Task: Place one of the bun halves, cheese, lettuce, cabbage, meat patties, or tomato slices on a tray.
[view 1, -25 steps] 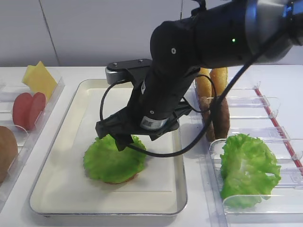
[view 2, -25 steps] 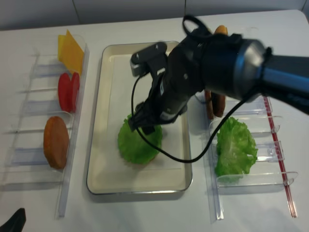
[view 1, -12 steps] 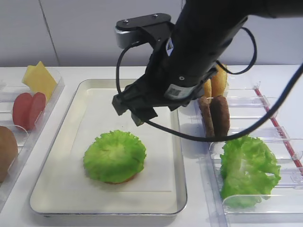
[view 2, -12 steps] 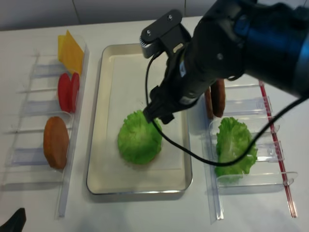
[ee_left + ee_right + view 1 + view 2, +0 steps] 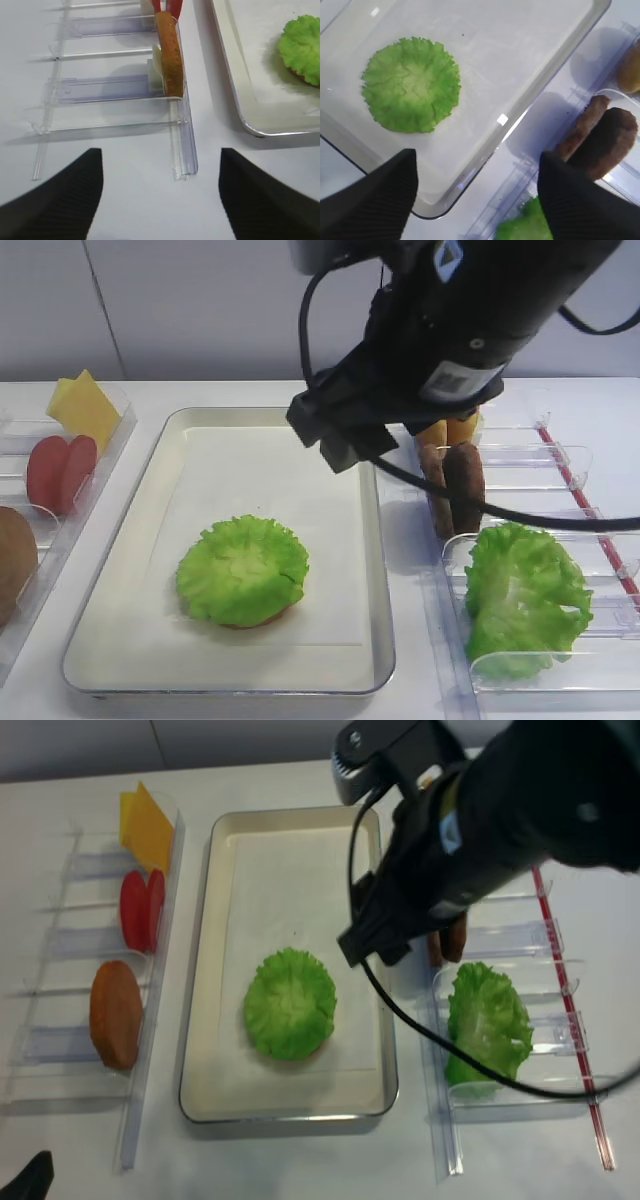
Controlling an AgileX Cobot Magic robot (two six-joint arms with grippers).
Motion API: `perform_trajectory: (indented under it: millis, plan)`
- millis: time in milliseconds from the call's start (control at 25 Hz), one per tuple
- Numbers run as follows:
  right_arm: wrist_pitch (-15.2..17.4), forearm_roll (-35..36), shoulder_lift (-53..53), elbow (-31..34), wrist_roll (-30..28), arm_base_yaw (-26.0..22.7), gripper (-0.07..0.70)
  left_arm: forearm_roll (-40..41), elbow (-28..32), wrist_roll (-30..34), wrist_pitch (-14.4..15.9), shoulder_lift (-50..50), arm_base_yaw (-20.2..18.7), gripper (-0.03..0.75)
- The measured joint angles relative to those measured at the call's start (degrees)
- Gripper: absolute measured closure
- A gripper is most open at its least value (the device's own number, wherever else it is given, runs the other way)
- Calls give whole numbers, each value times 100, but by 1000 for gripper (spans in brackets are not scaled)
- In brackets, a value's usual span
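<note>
White table holds the tray (image 5: 120, 570); your right gripper (image 5: 477, 195) hangs wide open, empty, above its edge. Swinging low could drag the lettuce (image 5: 243, 570) off.

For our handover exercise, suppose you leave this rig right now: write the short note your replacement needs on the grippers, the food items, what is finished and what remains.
Right gripper: open, empty, raised above the tray's right side.
Left gripper: open, empty, over the table beside the left bins.
Lettuce: lies flat on the tray, over something brown that barely shows at its edge.
Cheese, tomato slices and a bun half stand in the left bins; meat patties and a leafy clump in the right bins.
Done: lettuce placed. Left: nothing essential; move the right arm away.
</note>
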Motion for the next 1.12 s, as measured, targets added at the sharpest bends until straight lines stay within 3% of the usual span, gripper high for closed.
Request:
perform_trajectory:
  millis: [200,480,800,1120]
  plan:
    - [19,-35,-744,677,87,0,91,0,0,0,0,0,0,232]
    - [80,-605,-2420,1807,649,0,96,0,0,0,0,0,0,232]
    - [640,-812,-4074,2555,817,0,124,0,0,0,0,0,0,232]
    - [719,-855,-5462,3310,753,0,124,0,0,0,0,0,0,232]
